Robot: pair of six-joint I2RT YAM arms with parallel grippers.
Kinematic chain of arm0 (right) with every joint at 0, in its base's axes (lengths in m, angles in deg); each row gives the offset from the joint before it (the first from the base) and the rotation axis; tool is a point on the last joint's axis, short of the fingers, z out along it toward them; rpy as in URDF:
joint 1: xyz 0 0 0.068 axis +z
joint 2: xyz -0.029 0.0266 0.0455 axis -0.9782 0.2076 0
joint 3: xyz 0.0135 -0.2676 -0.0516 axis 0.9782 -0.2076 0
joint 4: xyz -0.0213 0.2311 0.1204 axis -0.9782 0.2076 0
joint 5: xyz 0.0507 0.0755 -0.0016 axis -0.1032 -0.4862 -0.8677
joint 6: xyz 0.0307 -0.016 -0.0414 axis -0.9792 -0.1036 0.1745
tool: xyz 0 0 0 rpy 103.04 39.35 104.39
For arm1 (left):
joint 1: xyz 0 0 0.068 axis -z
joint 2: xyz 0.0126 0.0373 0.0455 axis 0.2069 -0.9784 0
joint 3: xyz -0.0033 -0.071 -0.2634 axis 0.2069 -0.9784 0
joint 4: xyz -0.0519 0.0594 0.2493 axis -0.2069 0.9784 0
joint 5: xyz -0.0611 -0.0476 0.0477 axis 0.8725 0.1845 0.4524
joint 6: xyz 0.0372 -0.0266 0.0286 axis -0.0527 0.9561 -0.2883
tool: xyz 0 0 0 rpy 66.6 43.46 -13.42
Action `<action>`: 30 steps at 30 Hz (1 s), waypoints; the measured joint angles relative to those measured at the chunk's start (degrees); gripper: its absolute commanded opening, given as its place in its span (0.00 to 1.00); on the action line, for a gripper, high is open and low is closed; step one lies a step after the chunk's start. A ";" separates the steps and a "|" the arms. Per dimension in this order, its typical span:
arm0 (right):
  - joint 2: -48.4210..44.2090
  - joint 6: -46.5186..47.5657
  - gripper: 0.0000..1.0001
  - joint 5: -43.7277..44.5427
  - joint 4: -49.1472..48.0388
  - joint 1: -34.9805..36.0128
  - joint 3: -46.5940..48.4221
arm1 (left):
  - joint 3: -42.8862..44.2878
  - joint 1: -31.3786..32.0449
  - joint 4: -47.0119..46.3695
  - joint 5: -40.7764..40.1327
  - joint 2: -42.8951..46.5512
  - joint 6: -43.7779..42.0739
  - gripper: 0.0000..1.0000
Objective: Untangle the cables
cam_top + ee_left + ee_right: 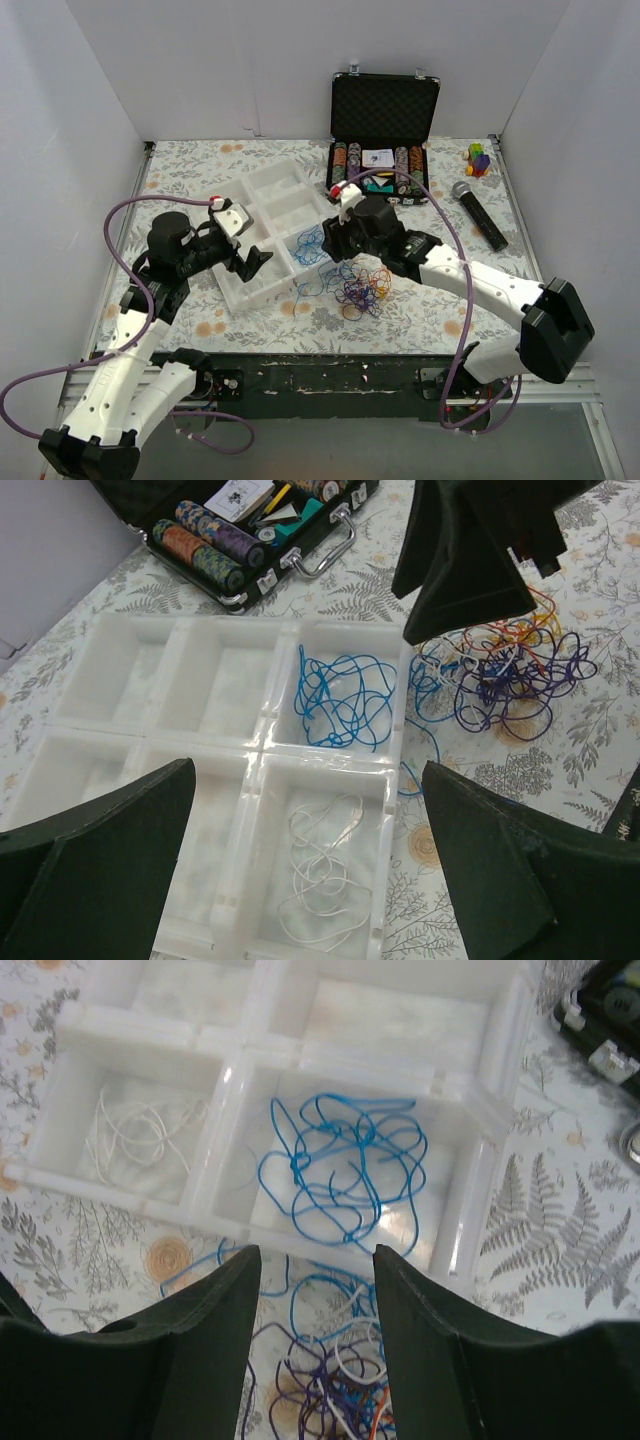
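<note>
A tangle of purple, blue, orange, red and white cables (pixel 360 288) lies on the table right of the white compartment tray (pixel 262 178). It also shows in the left wrist view (pixel 505 675) and the right wrist view (pixel 325 1385). A blue cable (pixel 310 245) lies loose in one tray compartment (pixel 345 700) (pixel 345 1165). A thin white cable (pixel 325 865) (pixel 140 1135) lies in the compartment beside it. My right gripper (pixel 335 240) (pixel 317 1252) is open and empty, above the tray's edge and the tangle. My left gripper (pixel 255 262) (pixel 308 768) is open and empty over the tray's near end.
An open black case of poker chips (pixel 385 120) stands at the back. A microphone (pixel 480 213) and a small colourful toy (pixel 479 158) lie at the back right. White walls close the table on three sides. The other tray compartments hold nothing.
</note>
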 measured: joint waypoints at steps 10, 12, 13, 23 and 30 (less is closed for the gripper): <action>-7.30 -4.98 0.56 0.39 -0.33 0.02 -19.04 | -1.40 0.00 -0.24 2.19 -0.15 -0.37 0.98; -7.72 -5.92 0.55 0.39 -0.50 0.04 -21.94 | -1.46 0.00 -0.31 2.21 -0.09 -0.37 0.98; -8.02 -6.60 0.55 0.44 -0.44 0.09 -23.32 | -1.57 0.00 -0.37 2.21 0.00 -0.37 0.98; -20.33 -14.10 0.48 6.27 7.58 1.49 -29.16 | -1.81 0.00 -0.46 2.21 0.72 -0.63 0.98; -29.33 -16.63 0.52 10.29 17.33 1.57 -28.28 | -1.81 0.00 -0.46 2.36 0.50 -0.81 0.98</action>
